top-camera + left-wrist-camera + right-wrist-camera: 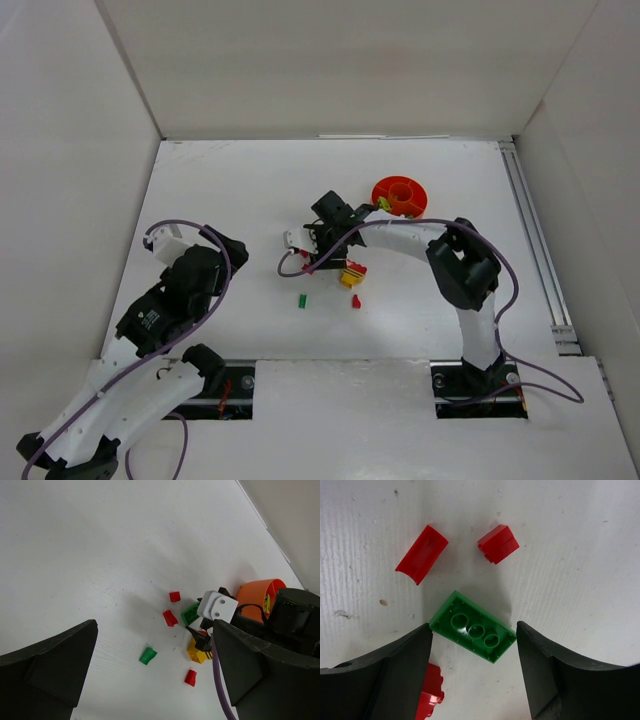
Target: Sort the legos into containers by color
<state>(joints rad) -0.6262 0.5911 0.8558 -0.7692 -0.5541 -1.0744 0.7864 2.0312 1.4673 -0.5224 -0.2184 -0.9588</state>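
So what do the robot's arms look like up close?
Both the left arm and the right arm are smooth white tubes linked by chunky black joints. A thin purple cable loops along each one. The fingers are plain black wedges with curved edges.

On the worktop (230, 190), bowl (400, 195) far back, right of middle. In front and to its left, a cluster of bricks beneath the right gripper (474, 632). Between its spread fingers, a long brick (470, 625), underside up, lying askew. Just beyond, curved brick (422, 554) and small block (498, 543), apart. Nearer the arm bases, left stray brick (302, 299) beside right stray brick (356, 301).
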